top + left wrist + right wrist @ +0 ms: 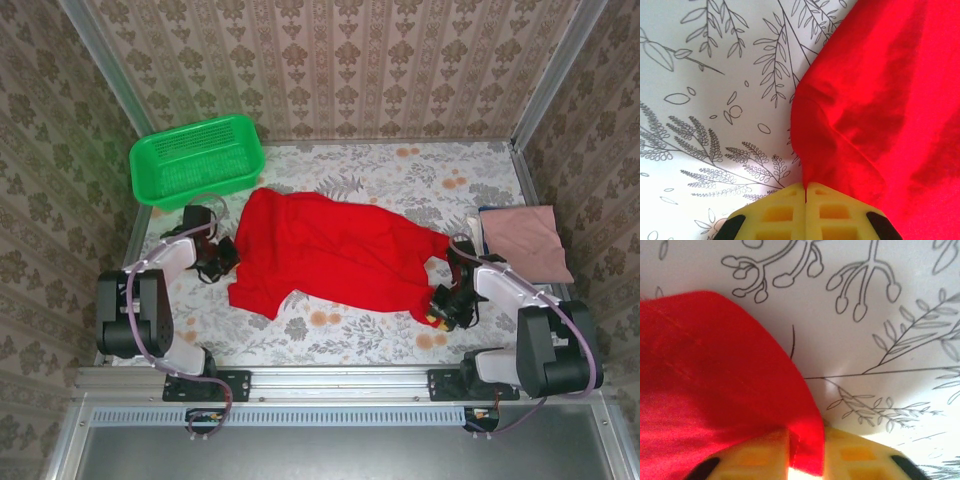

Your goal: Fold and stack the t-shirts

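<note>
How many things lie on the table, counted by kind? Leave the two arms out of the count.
T-shirts: 2 (red t-shirt, spread out in the middle; pink t-shirt, folded at the right edge)
Baskets: 1 (green basket, far left corner)
Small white things: 1 (at the pink t-shirt's left edge)
Total: 4

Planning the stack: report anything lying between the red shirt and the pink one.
The right arm itself stands between the red t-shirt and the pink t-shirt, and a small white thing lies at the pink one's left edge; otherwise bare tablecloth. The green basket sits far off, at the back left.
</note>
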